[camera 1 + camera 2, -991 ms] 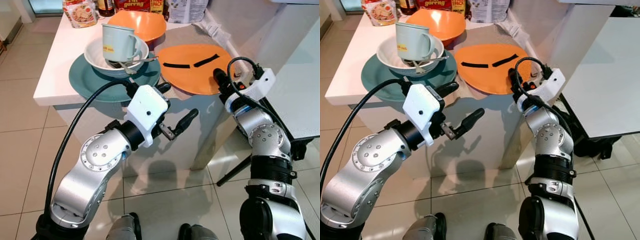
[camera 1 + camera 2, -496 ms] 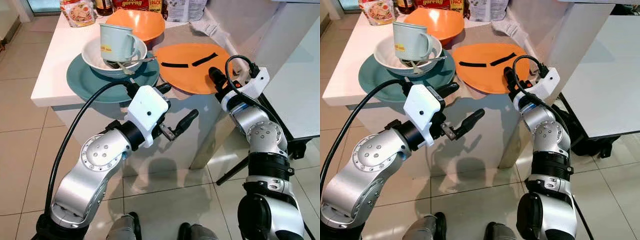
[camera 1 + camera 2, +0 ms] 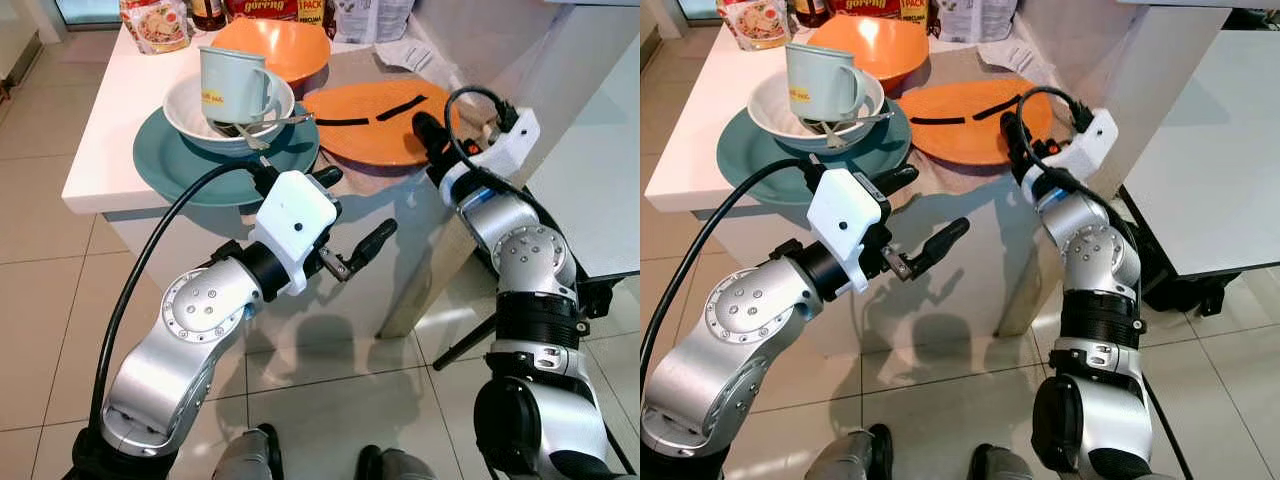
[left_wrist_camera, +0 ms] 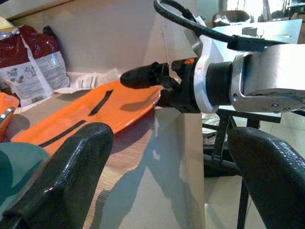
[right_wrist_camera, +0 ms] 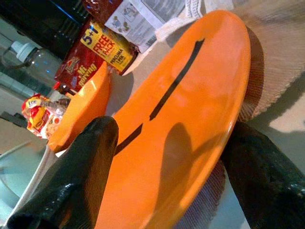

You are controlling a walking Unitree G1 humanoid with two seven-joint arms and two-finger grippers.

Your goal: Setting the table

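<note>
An orange plate (image 3: pixel 370 120) with two black stripes lies on a woven mat at the table's near right corner, its near edge tilted up. My right gripper (image 3: pixel 427 138) is open around that near rim, one finger on top and one underneath, as the right wrist view shows on the plate (image 5: pixel 190 109). My left gripper (image 3: pixel 350 212) hangs open in front of the table, below its edge, holding nothing. A teal plate (image 3: pixel 170 160) carries a white bowl (image 3: pixel 185 100) with a pale mug (image 3: pixel 230 85) and cutlery (image 3: pixel 272 124) in it.
An orange bowl (image 3: pixel 285 45) and several food packets (image 3: pixel 160 22) stand at the back of the white table (image 3: pixel 100 150). A second white table (image 3: pixel 600 180) is close on the right. Tiled floor lies below and to the left.
My right gripper has moved up and toward the table with the orange plate between its fingers; the plate's near edge has risen and the plate has slid further in. The left arm has stayed still.
</note>
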